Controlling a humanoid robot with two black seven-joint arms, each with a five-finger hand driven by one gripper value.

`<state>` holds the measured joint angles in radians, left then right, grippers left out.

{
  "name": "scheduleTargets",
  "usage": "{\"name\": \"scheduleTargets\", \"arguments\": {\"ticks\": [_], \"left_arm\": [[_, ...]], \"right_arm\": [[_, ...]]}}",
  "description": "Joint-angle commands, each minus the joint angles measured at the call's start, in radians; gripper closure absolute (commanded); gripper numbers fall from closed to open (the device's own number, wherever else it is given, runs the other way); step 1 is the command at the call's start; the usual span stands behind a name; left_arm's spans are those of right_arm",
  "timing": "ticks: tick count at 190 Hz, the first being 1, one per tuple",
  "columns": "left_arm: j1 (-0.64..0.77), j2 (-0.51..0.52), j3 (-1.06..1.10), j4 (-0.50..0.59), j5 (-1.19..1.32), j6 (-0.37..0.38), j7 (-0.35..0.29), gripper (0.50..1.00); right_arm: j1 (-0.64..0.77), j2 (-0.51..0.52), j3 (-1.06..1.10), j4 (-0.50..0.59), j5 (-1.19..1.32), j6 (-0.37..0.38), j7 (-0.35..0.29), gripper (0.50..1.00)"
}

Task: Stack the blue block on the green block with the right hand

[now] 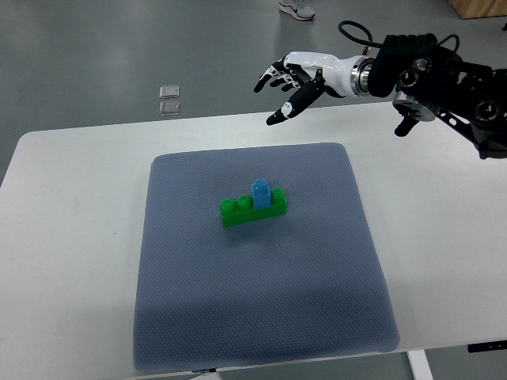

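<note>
The blue block (259,195) sits on the green block (253,209) just behind the grey mat's (198,317) centre, right hand (295,82) beyond it, fingers spread and empty; a careless sweep back could topple it.

The blue block (260,195) sits on the green block (253,210) on the grey mat (261,301); the right hand (295,81) hovers apart, fingers (287,109) spread.

A lab or test room — white table (444,237), grey mat (261,301), bare grey floor (95,55).
</note>
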<state>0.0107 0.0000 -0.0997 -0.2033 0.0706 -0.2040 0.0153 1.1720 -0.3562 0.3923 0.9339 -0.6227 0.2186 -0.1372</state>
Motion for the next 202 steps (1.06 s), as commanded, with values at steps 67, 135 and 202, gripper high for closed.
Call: {"name": "scheduleTargets", "arguments": {"ticks": [67, 135, 202], "left_arm": [[0.000, 0.000, 0.008, -0.007, 0.000, 0.000, 0.000, 0.500], [0.000, 0.000, 0.008, -0.004, 0.000, 0.000, 0.000, 0.500], [0.000, 0.000, 0.006, -0.002, 0.000, 0.000, 0.000, 0.500]], "right_arm": [[-0.383, 0.209, 0.519, -0.116, 0.296, -0.007, 0.079, 0.587], [-0.423, 0.309, 0.611, -0.336, 0.574, -0.004, 0.245, 0.587], [-0.420, 0.307, 0.611, -0.366, 0.632, -0.008, 0.248, 0.587]]}}
